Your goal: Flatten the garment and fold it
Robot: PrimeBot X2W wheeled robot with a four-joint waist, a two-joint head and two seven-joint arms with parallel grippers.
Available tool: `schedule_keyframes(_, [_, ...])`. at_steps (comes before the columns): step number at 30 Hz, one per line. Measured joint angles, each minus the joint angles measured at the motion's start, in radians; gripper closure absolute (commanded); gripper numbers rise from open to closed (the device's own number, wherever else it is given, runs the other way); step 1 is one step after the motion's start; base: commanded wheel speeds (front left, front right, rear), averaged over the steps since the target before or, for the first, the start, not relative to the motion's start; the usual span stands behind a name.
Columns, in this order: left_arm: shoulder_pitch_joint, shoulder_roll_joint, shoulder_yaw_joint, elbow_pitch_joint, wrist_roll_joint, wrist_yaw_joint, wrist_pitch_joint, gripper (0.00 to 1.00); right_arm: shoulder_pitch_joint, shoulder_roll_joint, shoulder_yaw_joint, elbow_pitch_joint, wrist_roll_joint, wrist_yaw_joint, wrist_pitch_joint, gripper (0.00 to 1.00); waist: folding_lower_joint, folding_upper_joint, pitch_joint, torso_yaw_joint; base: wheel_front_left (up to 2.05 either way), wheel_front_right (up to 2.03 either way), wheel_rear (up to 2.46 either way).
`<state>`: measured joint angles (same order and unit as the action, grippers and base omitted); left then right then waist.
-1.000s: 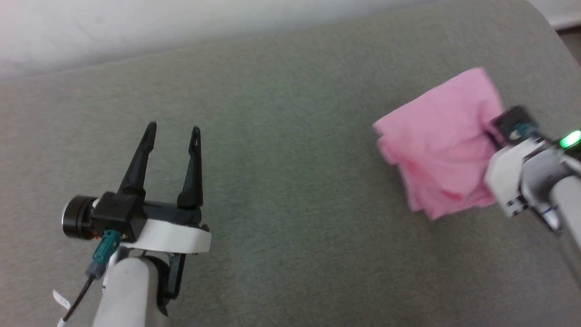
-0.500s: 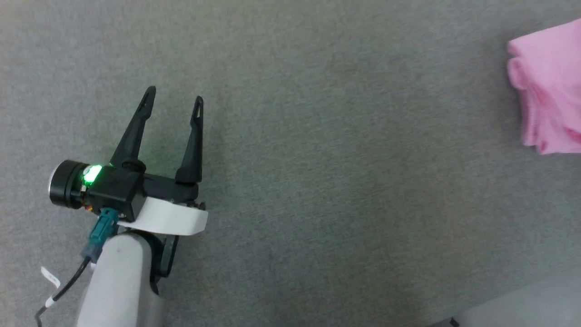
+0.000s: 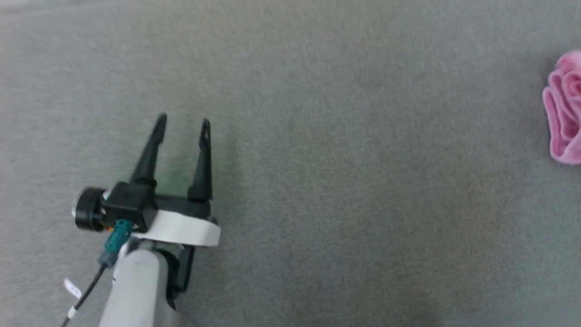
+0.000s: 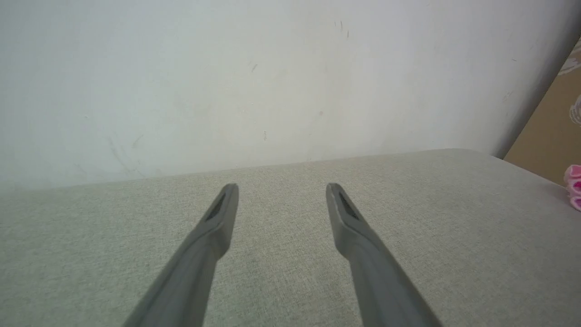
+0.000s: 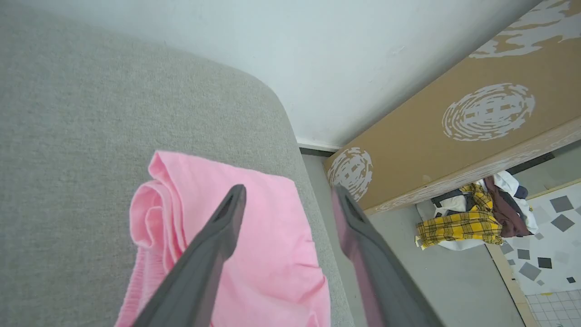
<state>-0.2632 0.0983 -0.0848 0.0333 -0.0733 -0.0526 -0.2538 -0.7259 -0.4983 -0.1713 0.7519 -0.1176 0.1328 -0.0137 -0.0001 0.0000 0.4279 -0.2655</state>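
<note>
Pink garment (image 5: pixel 272 254), folded in soft layers at the right edge of the grey cushion (image 3: pixel 340 159), near its corner. Judged light, limp and prone to slump; best pinched at a free corner or hem. Jaws of left gripper (image 3: pixel 183 119) and right gripper (image 5: pixel 288 190) spread, empty. Head view crops the garment; right fingers (image 5: pixel 202 268) cover part of it, so its outline is unclear.
</note>
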Motion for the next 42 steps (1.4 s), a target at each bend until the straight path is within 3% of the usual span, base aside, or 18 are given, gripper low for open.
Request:
schedule_keyframes(10, [0.102, -0.031, 0.012, 0.053, -0.079, 0.026, -0.003, 0.0, 0.281, 0.139, 0.001, -0.404, 0.228, 0.0, -0.053, 0.0, -0.0002, 0.0, -0.187, 0.084, 0.0, 0.0, 0.0])
schedule_keyframes(15, [0.134, -0.037, 0.006, 0.087, -0.1, 0.029, -0.003, 0.0, 0.462, 0.243, 0.008, -0.641, 0.278, 0.0, -0.057, 0.0, -0.0003, 0.0001, -0.267, 0.138, 0.0, 0.0, 0.0])
schedule_keyframes(20, [0.151, -0.041, -0.001, 0.113, -0.112, 0.031, -0.003, 0.0, 0.588, 0.325, 0.05, -0.787, 0.288, 0.0, -0.057, 0.0, -0.0002, 0.0, -0.331, 0.196, 0.0, 0.0, 0.0])
schedule_keyframes(27, [0.186, -0.043, -0.007, 0.14, -0.122, 0.033, -0.003, 0.0, 0.71, 0.419, 0.088, -0.837, 0.297, 0.0, -0.06, 0.0, -0.0001, 0.0, -0.401, 0.261, 0.0, 0.0, 0.0])
schedule_keyframes(35, [0.218, -0.044, -0.017, 0.153, -0.122, 0.033, -0.003, 0.0, 0.784, 0.441, 0.085, -0.832, 0.289, 0.0, -0.077, 0.0, 0.0, 0.0, -0.45, 0.308, 0.0, 0.0, 0.0])
schedule_keyframes(42, [0.244, -0.045, -0.014, 0.154, -0.13, 0.033, -0.003, 0.0, 0.801, 0.444, 0.095, -0.811, 0.287, 0.0, -0.079, 0.0, 0.0, 0.0, -0.457, 0.306, 0.0, 0.0, 0.0])
